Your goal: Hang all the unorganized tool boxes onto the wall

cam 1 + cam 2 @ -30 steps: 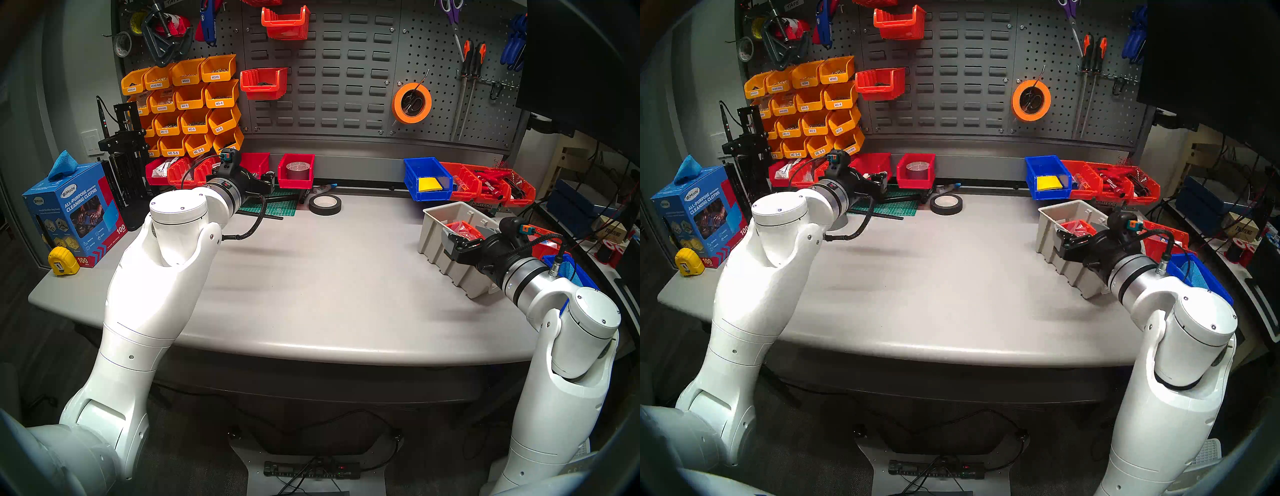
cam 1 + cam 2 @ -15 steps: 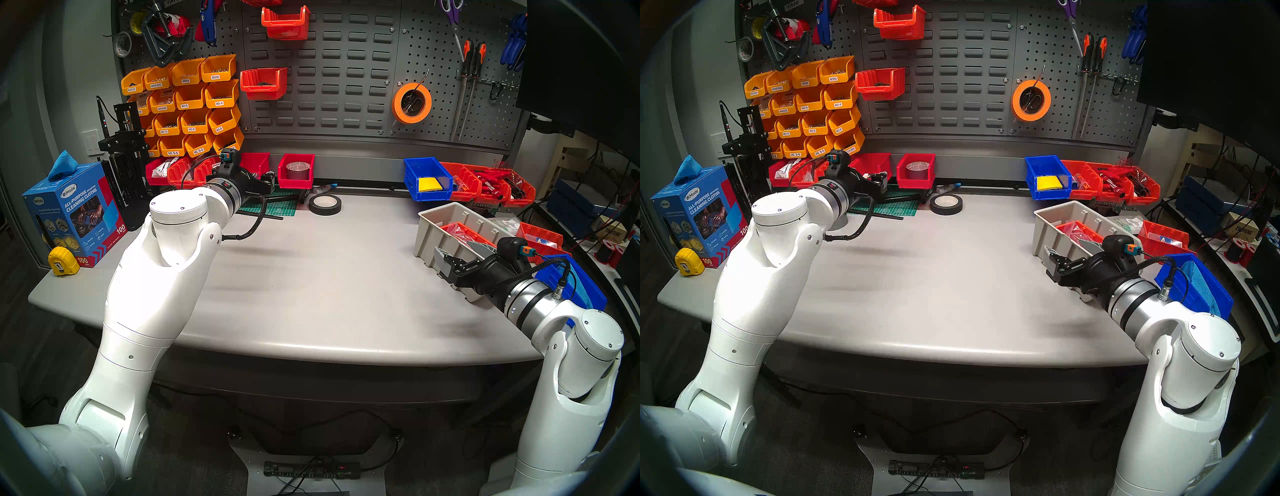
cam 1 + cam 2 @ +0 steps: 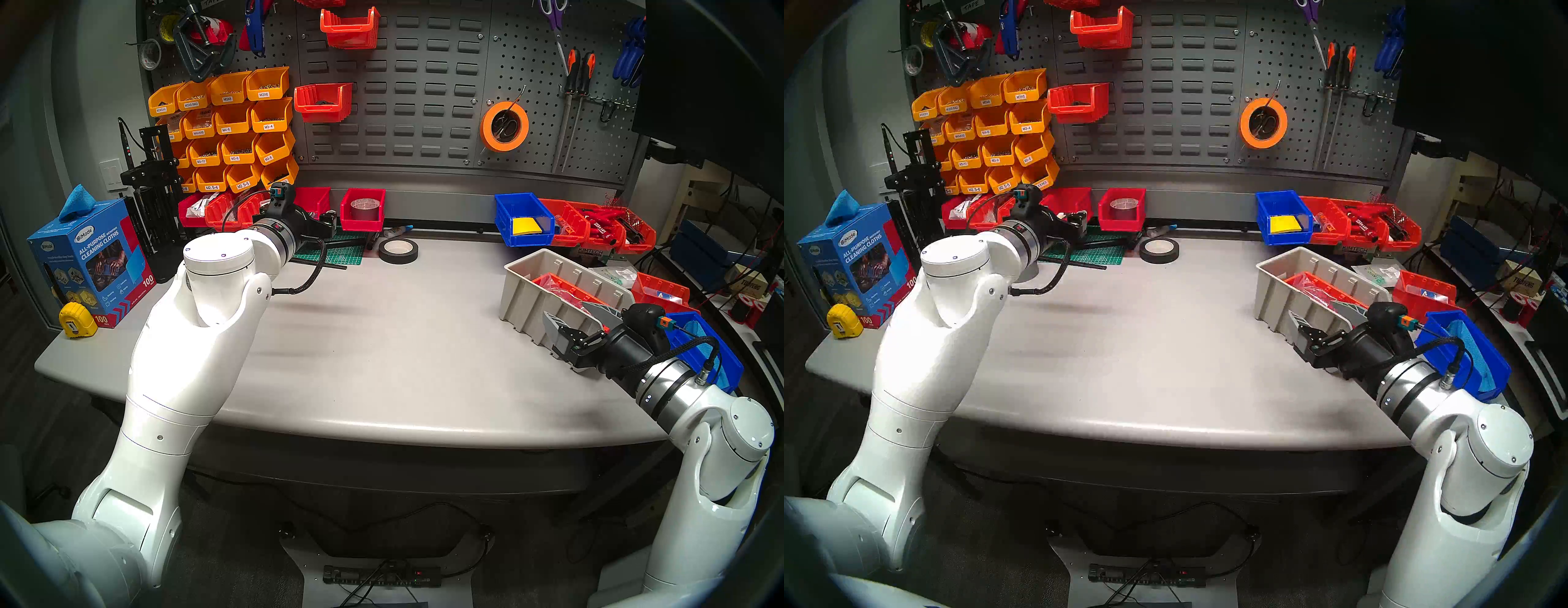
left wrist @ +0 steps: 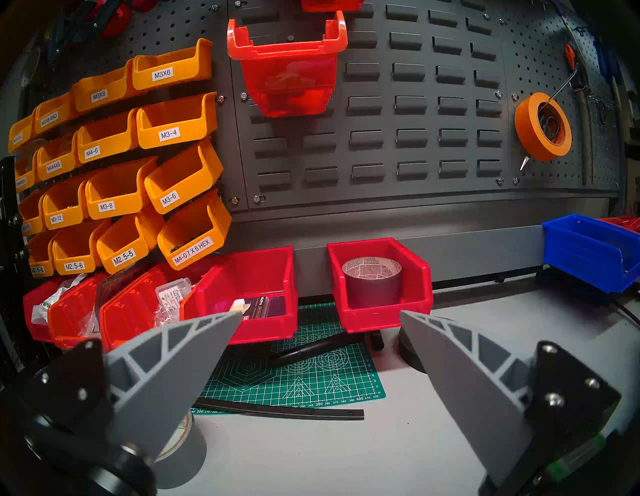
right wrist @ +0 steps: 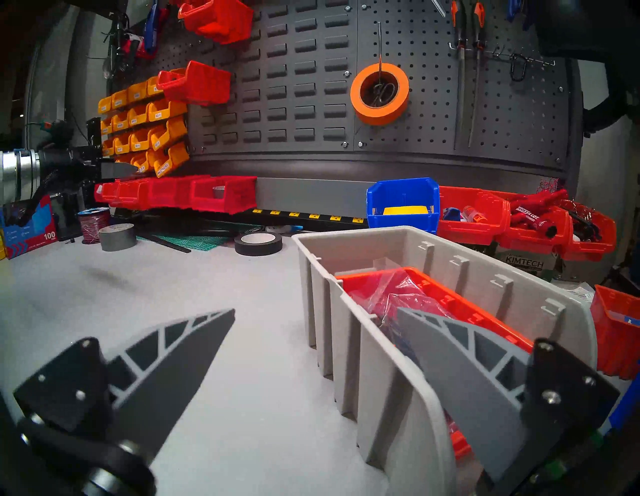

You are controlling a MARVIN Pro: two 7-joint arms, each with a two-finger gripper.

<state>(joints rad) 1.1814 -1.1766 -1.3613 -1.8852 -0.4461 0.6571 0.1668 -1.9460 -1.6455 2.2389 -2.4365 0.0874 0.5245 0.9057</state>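
- Two fingers of the right gripper (image 5: 313,353) spread wide, straddling the near-left wall of the beige-grey ribbed bin (image 5: 349,332): one finger inside over the red contents, one outside above the bare worktop; not clamped.
- Bin sitting askew near the right edge of the worktop (image 3: 382,339), an orange-red tray (image 5: 460,304) of bagged parts nested inside.
- Left gripper (image 4: 317,320) likewise wide and empty, hovering near the back-left corner, facing a red bin (image 4: 381,311) with a grey tape roll, parked against the base strip.
- Blue bin with a yellow pad (image 3: 524,220) along the back edge, right of centre, unhung.
- Louvred wall panel (image 3: 407,106) carrying three orange-red bins, many slots free.
- Step in hand, by judgement: securing the ribbed bin's wall.
- Next: closing firmly on that wall, lifting level so nothing spills, then hooking the rear lip over a louvre.
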